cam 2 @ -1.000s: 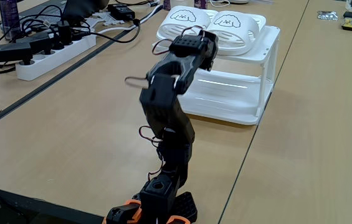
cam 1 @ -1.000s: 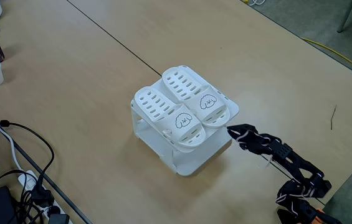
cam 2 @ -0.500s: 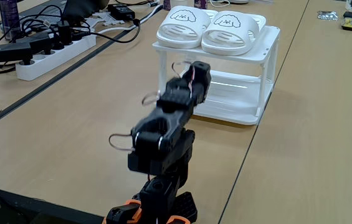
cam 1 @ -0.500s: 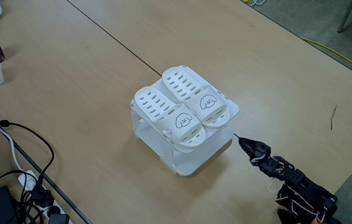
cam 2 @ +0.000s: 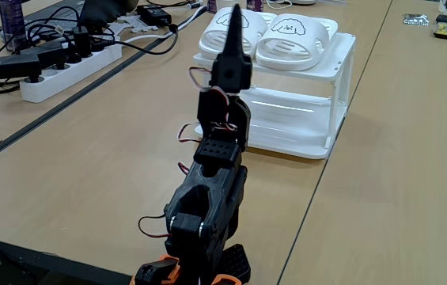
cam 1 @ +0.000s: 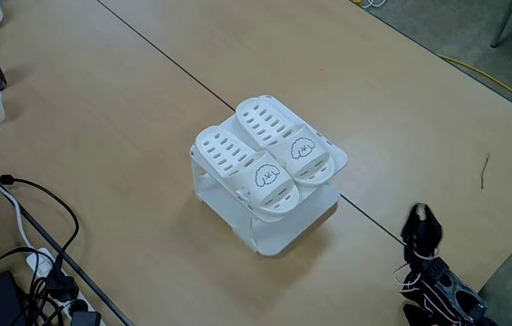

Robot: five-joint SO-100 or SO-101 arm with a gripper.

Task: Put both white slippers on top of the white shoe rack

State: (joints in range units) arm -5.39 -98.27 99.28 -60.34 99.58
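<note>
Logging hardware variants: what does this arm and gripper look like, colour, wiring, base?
The arm is black, with blocky servo segments and loose thin cables looping off the joints. The gripper tapers to a narrow black point. There are orange parts at the base. No markings are readable.

- White slippers (cam 1: 265,154), beyond the end effector (cam 2: 234,20): matt, rubbery, perforated.
- White shoe rack (cam 2: 318,119) beneath them: smooth, slightly glossy plastic.
- End effector: matt black plastic.
- Table (cam 1: 101,109): smooth, pale wood-look laminate.
</note>
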